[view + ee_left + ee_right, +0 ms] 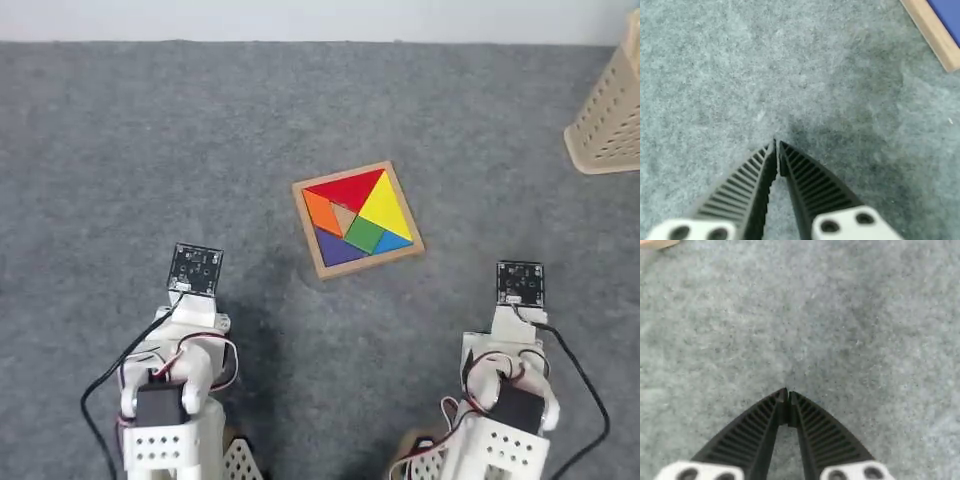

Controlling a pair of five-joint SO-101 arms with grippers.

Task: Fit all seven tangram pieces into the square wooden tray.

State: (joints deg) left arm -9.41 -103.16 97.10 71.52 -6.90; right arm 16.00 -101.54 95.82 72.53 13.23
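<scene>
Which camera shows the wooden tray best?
The high view: the whole tray with its coloured pieces inside. The left wrist view catches just one edge and a blue piece; the right wrist view, a tan sliver I can't identify.

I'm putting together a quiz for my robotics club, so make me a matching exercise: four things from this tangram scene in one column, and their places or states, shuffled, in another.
Column one
1. red triangle
2. purple piece
3. beige basket
4. left gripper

Column two
A. shut, over bare grey carpet
B. along the far side of the tray
C. at the table's far right
D. in the tray corner nearest the left arm

Pairs: 1-B, 2-D, 3-C, 4-A
</scene>
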